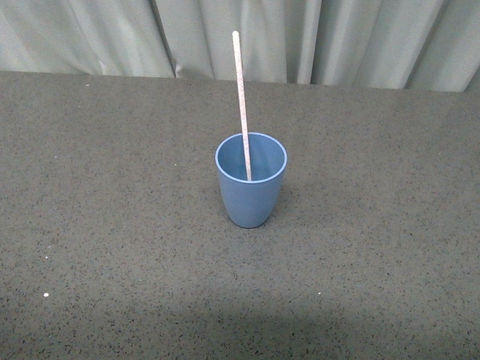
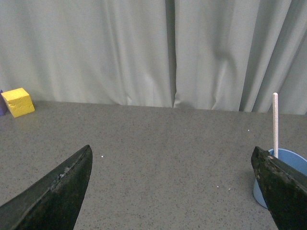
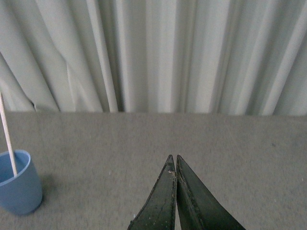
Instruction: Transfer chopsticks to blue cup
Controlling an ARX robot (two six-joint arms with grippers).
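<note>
The blue cup point(image 1: 251, 180) stands upright mid-table in the front view. The pale chopstick point(image 1: 241, 97) stands in it, leaning against the rim and rising well above it. Neither gripper shows in the front view. My left gripper point(image 2: 171, 153) is open and empty, its dark fingers point(image 2: 57, 191) wide apart; the cup point(image 2: 292, 165) and chopstick point(image 2: 275, 124) sit beside one finger. My right gripper point(image 3: 173, 158) is shut on nothing above bare table, with the cup point(image 3: 18, 184) and chopstick point(image 3: 7, 134) well off to one side.
A yellow block point(image 2: 18, 101) sits at the far table edge in the left wrist view, next to a purple thing cut off by the frame. A grey-white curtain point(image 1: 300, 37) hangs behind the grey speckled table point(image 1: 112, 225).
</note>
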